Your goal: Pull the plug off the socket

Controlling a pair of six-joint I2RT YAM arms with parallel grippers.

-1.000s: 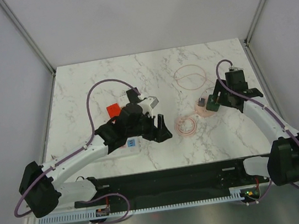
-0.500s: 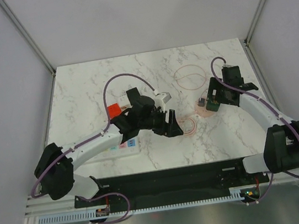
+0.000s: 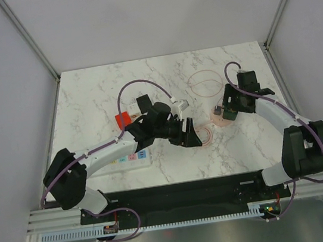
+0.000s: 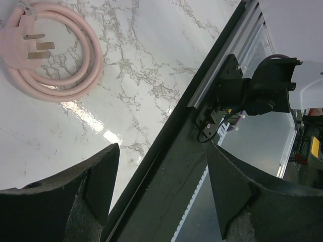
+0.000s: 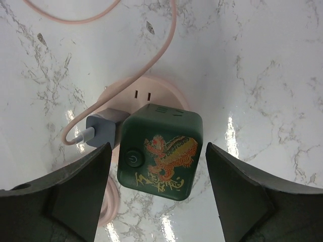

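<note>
Power strip (image 3: pixel 132 157): white, flat, lies at near edge of desk (image 3: pixel 86 101), left of ctr. Pastel outlets show at its R end; rest is hidden under L arm, so can't tell if anything is plugged in there. Red block (image 3: pixel 124 119) sits just beyond strip's far side; touching strip or not, can't tell.

Just R of strip: small pink cord coil (image 4: pixel 93 63) lies flat on desk w/ flat-pin plug (image 4: pixel 22 48) at its end. Three pins are bare, in no outlet, apart from strip. Left hand (image 3: pixel 191 133) hangs over desk R of strip, next to that coil. Its fingers are spread wide w/ nothing btwn them. In L wrist view the coil lies beyond the fingertips, not touching.

Further R, well apart from strip: pink round base (image 5: pixel 146 93) w/ two slots showing and a dark green cube (image 5: pixel 161 151) sitting on it. Cube has gold/red dragon print + power-button mark on the face toward the wrist cam. Grey USB plug (image 5: pixel 103 128) sits in pink base beside cube, and a thin pink cable (image 5: pixel 169 45) runs from it and curves off across desk. Right hand (image 3: pixel 227 110) is over the cube, fingers spread, one each side of it. R wrist view shows a slim gap on both sides, no contact seen.
</note>
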